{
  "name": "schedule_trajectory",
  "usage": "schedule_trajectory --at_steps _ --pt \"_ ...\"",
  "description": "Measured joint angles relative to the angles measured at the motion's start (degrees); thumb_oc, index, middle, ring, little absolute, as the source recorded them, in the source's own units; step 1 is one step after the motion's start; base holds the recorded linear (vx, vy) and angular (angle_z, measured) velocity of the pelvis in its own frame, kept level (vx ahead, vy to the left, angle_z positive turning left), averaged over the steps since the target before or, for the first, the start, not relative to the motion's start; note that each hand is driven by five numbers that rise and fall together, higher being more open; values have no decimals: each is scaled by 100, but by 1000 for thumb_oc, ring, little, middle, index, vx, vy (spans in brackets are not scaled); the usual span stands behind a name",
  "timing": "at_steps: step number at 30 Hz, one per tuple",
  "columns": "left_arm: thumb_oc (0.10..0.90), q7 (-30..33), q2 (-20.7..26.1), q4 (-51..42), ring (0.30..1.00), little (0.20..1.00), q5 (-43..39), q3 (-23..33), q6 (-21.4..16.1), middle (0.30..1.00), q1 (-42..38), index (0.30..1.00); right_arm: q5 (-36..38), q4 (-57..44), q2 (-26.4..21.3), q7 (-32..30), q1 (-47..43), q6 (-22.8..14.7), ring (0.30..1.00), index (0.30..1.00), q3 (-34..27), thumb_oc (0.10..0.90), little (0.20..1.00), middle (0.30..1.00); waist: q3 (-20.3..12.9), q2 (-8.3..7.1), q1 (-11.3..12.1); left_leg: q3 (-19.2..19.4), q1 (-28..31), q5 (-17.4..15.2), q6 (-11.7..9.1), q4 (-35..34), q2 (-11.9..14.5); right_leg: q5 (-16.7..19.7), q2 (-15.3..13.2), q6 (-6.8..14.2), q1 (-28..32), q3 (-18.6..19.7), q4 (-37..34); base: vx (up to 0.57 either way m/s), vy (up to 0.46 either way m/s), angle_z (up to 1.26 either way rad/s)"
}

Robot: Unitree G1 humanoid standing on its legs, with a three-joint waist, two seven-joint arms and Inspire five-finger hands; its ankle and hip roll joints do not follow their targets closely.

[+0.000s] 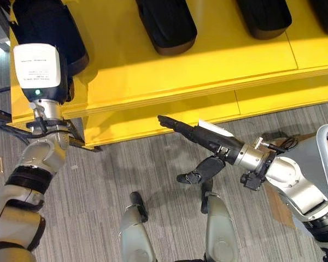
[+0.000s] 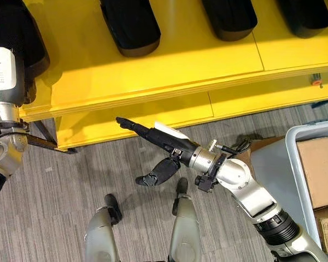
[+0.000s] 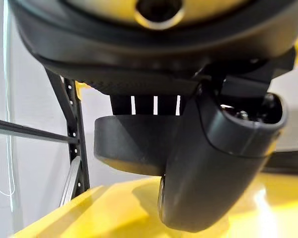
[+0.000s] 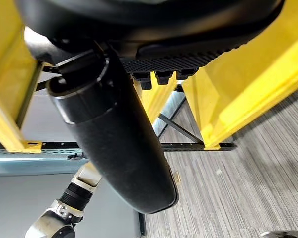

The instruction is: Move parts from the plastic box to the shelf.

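Note:
A yellow shelf [image 1: 153,71] runs across the top of the head views. At its left end lies a black moulded part [image 1: 49,22], and my left arm reaches up to it. In the left wrist view my left hand [image 3: 213,163] has its thumb in front of this black part [image 3: 129,148] and its fingers behind it, just above the yellow board. My right hand [image 1: 208,143] hangs open below the shelf's front edge, fingers straight toward the shelf, thumb drooping, nothing in it. The plastic box [image 2: 295,164] stands on the floor at the right.
Three more black parts [image 1: 167,22] [image 1: 265,16] [image 2: 306,13] lie in a row on the shelf. Cardboard boxes [image 2: 320,169] sit inside the plastic box. The shelf's dark metal leg and braces [image 1: 0,117] stand at the left. Grey striped carpet covers the floor.

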Motion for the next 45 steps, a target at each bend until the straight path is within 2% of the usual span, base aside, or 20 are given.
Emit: schedule_trajectory --at_steps 3,7,11,13,17,21,27,32,37,41,42,45 --pt "400 4 -96 131 300 300 64 -225 96 300 -230 300 0 110 120 2 -204 11 1000 1000 1 900 1000 1000 27 -9 -4 -13 -225 -17 12 112 -7 -4 -27 -2 -242 46 130 -27 12 -1" --pt "400 11 -155 105 300 300 132 -226 219 300 -295 300 -3 176 145 -8 -224 70 1000 1000 6 900 1000 1000 29 -4 18 -30 -279 -15 10 116 -22 -23 -38 -1 -310 51 166 -55 41 2" --pt "400 17 -156 191 300 300 409 -243 216 300 -373 300 -4 210 171 -2 -289 155 1000 1000 48 900 1000 1000 34 5 1 -9 -304 -17 18 108 -71 -24 -83 7 -360 80 188 -11 28 1" --pt "400 -2 -151 219 300 300 802 -249 198 300 -379 300 -4 210 166 3 -294 154 1000 1000 49 900 1000 1000 35 9 12 -13 -301 -17 19 106 -75 -28 -92 12 -358 64 196 0 0 0" --pt "400 -53 -39 262 300 300 1172 -483 169 300 -430 300 -3 210 143 -1 -350 153 1000 1000 51 900 1000 1000 50 48 13 -23 -272 -15 18 92 -100 -49 -121 39 -349 52 251 -1 18 2" --pt "400 -126 4 346 300 300 1185 -514 120 300 -431 300 -4 210 139 -2 -368 153 1000 1000 51 900 1000 1000 52 83 5 -29 -254 -13 16 81 -112 -70 -135 37 -348 46 293 -1 8 1" --pt "400 -450 238 579 300 300 1799 -639 49 300 -450 300 -3 210 -40 -8 -417 154 1000 1000 60 900 1000 1000 51 109 0 -2 -161 15 34 7 -189 -89 -203 39 -303 48 321 12 36 2" --pt "400 -411 298 1209 300 300 1732 -834 -41 300 -580 300 -2 234 -95 -73 -527 216 1000 1000 158 900 1000 1000 51 140 -59 43 -66 57 83 -74 -315 -98 -302 22 -259 118 308 20 95 3" --pt "400 -491 276 856 300 300 1623 -932 -32 300 -787 300 -9 239 -80 -183 -366 177 1000 1000 160 900 1000 1000 51 167 -28 -118 -41 104 90 -148 -373 -134 -386 37 -88 -58 302 10 -43 17" --pt "400 -526 140 1258 300 300 1615 -1204 -46 300 -1193 300 -31 226 -21 -471 -390 147 1000 1000 277 900 1000 1000 46 185 -34 -194 -33 203 89 -279 -439 -164 -446 36 -46 -154 290 3 -8 16" --pt "400 -537 -42 1657 300 300 1601 -1376 -43 300 -1379 300 -183 226 60 -634 -402 147 1000 1000 393 900 1000 1000 45 224 -48 -202 39 285 85 -417 -502 -161 -484 38 9 -187 250 3 -9 15" --pt "400 -542 -90 1712 300 300 1600 -1420 -43 300 -1384 300 -258 221 93 -739 -398 146 1000 1000 563 900 1000 1000 47 268 -81 -249 93 333 66 -507 -508 -146 -486 60 95 -272 220 5 -9 10"
